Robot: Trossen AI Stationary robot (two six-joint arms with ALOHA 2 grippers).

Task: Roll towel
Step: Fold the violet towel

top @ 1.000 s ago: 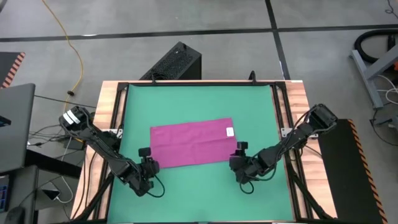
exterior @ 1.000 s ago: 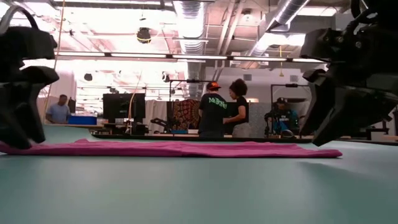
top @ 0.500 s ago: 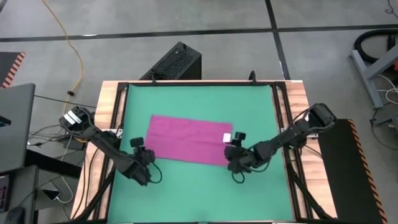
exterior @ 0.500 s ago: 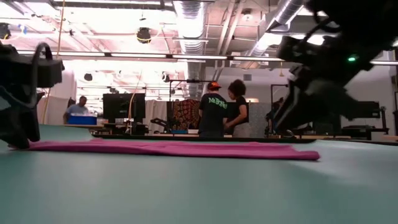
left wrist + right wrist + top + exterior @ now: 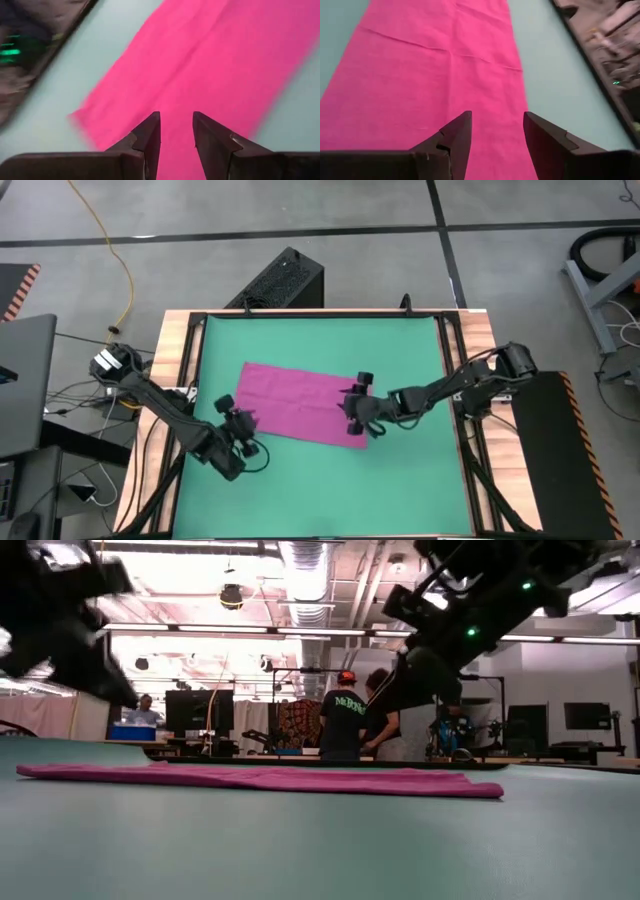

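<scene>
- The towel (image 5: 298,406) is laid out flat on the green mat (image 5: 400,350), roughly mid-table, as a long magenta strip slightly skewed to the mat edges.
- No roll is formed; faint creases are seen across the cloth in the right wrist view (image 5: 435,75).
- In the low view the towel (image 5: 260,780) is seen as a thin flat band on the mat, nothing lifted.
- The left gripper (image 5: 243,423) is held above the towel's left end, near the edge closest to the robot; in the low view it is seen raised off the mat.
- Its fingers (image 5: 150,137) are seen parted by a narrow gap, with nothing pinched; only the cloth below is visible between them.
- The right gripper (image 5: 355,402) is positioned over the towel's right end.
- Its fingers (image 5: 455,140) are spread wider, with nothing between them but the towel beneath.
- Whether either gripper touches the cloth cannot be told from the high view.
- The wooden table frame (image 5: 178,340) is seen around the mat.
- People (image 5: 362,715) are seen standing in the room behind the table.
</scene>
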